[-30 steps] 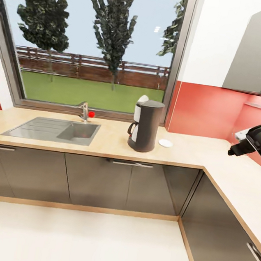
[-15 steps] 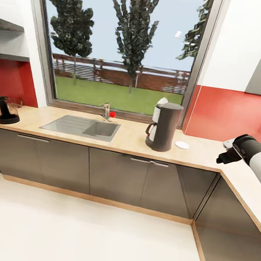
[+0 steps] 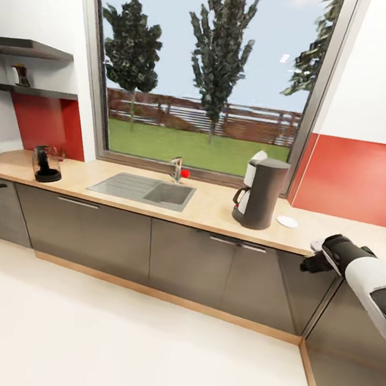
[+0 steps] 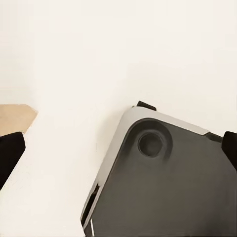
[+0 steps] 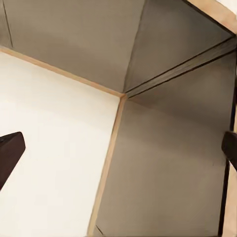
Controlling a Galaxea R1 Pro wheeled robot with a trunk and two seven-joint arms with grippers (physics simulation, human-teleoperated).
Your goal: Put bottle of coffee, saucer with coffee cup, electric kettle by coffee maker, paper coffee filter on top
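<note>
Head view shows the table (image 3: 209, 210), a long light wood-grain top over glossy grey cabinets (image 3: 183, 259), with a steel sink (image 3: 144, 189) set in under the window (image 3: 210, 72). On it, right of the sink, stands the coffee maker (image 3: 261, 193), tall and dark grey, with a white paper coffee filter (image 3: 259, 157) on top and a pale carafe with a black handle. Just right of it lies the small white saucer (image 3: 287, 221). Far left on the table sits the electric kettle (image 3: 46, 164), glass with a black base. A small dark thing (image 3: 21, 75) stands on the wall shelf (image 3: 32, 91), too small to tell. Each wrist view shows dark fingertips (image 4: 10, 153) (image 5: 9, 150) at opposite edges, so the left tool (image 4: 118, 153) and right tool (image 5: 118, 148) stand wide apart, holding nothing.
</note>
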